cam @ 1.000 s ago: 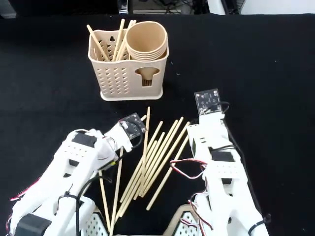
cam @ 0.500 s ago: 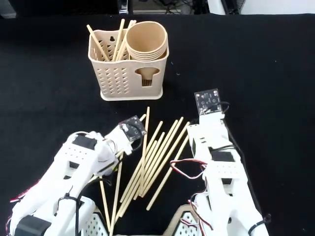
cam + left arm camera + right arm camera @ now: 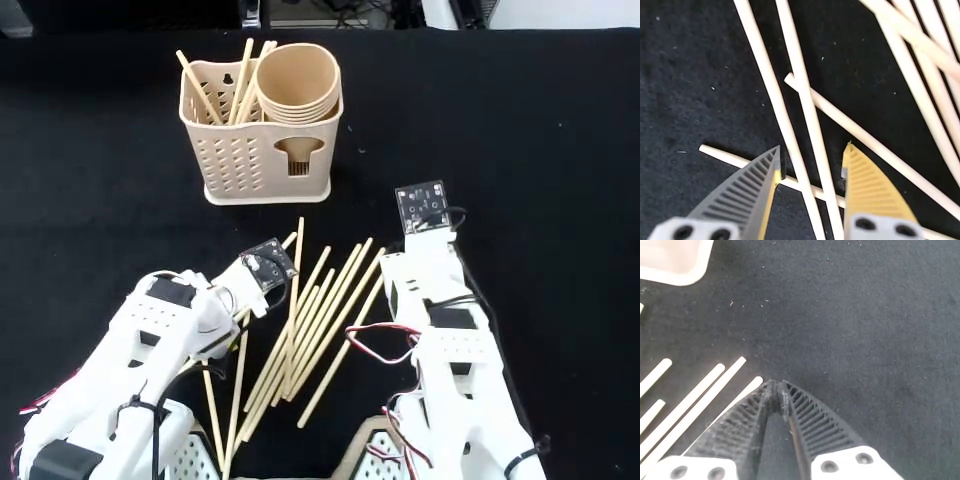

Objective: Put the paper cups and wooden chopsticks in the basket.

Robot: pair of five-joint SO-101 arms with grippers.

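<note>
The beige basket (image 3: 232,160) stands at the back of the table with stacked paper cups (image 3: 298,82) and a few wooden chopsticks (image 3: 240,70) in it. Several loose chopsticks (image 3: 318,318) lie fanned out on the black cloth between the two arms. My left gripper (image 3: 813,146) hangs open just above them, with two chopsticks (image 3: 807,110) running between its fingers and a third crossing beneath. My right gripper (image 3: 776,386) is shut on nothing and rests low over bare cloth beside the chopstick ends (image 3: 715,385).
The left arm (image 3: 165,325) and right arm (image 3: 440,320) flank the chopstick pile. A corner of the basket (image 3: 675,260) lies ahead of the right gripper. Black cloth stretches to the right of the basket and the right arm.
The left arm's wrist has dropped a little toward the loose chopsticks and nearer the table's front edge. The right arm has stayed still.
</note>
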